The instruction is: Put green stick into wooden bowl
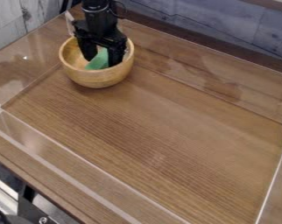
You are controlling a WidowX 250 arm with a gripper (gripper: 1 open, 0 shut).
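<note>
Release step: the green stick (pixel 98 61) is seen lying inside the wooden bowl (pixel 96 73) at the desk's (pixel 167 131) far left, apparently freed between the spread jaws of the tool (pixel 99 51); a straight upward withdrawal is called for next.

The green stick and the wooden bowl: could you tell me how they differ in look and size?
The green stick is bright green and a flat-sided bar; the wooden bowl is light tan and round. The stick is shorter than the bowl is wide. The stick lies inside; the bowl holds it, resting on the table. Both sit under the open gripper.
</note>
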